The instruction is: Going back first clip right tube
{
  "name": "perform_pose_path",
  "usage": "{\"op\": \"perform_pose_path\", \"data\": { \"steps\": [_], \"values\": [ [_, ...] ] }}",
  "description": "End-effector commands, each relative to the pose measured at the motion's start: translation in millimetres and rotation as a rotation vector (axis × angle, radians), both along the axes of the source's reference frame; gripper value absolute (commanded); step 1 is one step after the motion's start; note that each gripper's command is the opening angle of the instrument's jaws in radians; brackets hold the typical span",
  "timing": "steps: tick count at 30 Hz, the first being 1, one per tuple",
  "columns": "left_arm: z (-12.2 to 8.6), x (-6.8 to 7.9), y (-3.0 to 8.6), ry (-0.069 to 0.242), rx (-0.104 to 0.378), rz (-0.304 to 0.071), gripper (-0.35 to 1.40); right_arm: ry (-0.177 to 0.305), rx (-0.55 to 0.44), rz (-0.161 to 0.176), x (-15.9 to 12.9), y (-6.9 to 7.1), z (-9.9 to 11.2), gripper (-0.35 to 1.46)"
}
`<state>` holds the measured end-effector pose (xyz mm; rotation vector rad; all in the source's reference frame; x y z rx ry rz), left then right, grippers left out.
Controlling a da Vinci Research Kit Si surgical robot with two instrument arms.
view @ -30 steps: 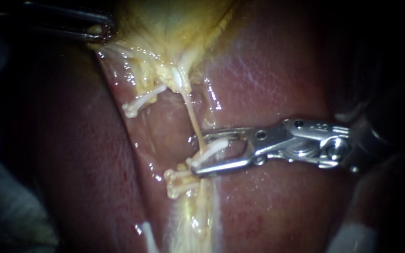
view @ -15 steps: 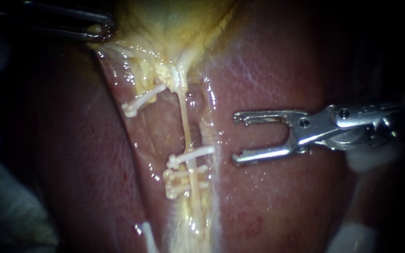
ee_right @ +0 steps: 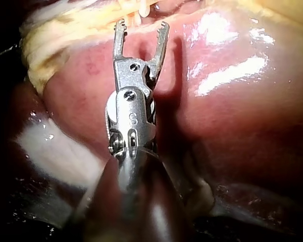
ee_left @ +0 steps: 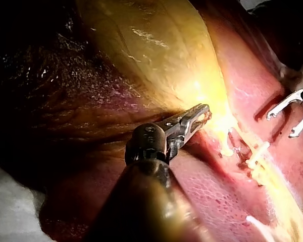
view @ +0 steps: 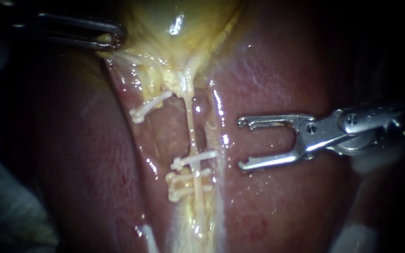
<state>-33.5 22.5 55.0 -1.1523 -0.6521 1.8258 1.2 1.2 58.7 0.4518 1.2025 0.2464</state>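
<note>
Steel jaws of the right instrument (view: 243, 144) stand wide apart and hold nothing. They hang over the liver (view: 277, 93) just beside the right tube (view: 191, 126), clear of it. Five white clips (view: 187, 178) show, one of them at the bottom edge. Three sit close together, only the uppermost clip across the right tube, level with the gap between the jaws. A lone clip (view: 148, 104) lies further left, nearer the gallbladder (view: 165, 23). Two instruments are in view; the left instrument (view: 108, 37) has its jaws clamped on the gallbladder's edge.
</note>
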Motion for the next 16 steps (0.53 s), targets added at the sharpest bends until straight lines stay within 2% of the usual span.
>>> {"op": "perform_pose_path", "data": {
  "steps": [1, 6, 16],
  "values": [
    [0.6, -0.4, -0.2, 0.002, -0.001, 0.007, -0.35, 0.000, 0.000, 0.000, -0.1, 0.0, -0.1, 0.50],
    [2.2, -1.2, -0.7, 0.003, 0.003, 0.020, -0.35, -0.001, 0.001, -0.004, -0.4, 0.0, -0.4, 0.50],
    [1.7, -0.8, -0.5, 0.000, 0.006, 0.022, -0.35, -0.002, 0.001, -0.003, -0.3, 0.0, -0.3, 0.50]
  ]
}}
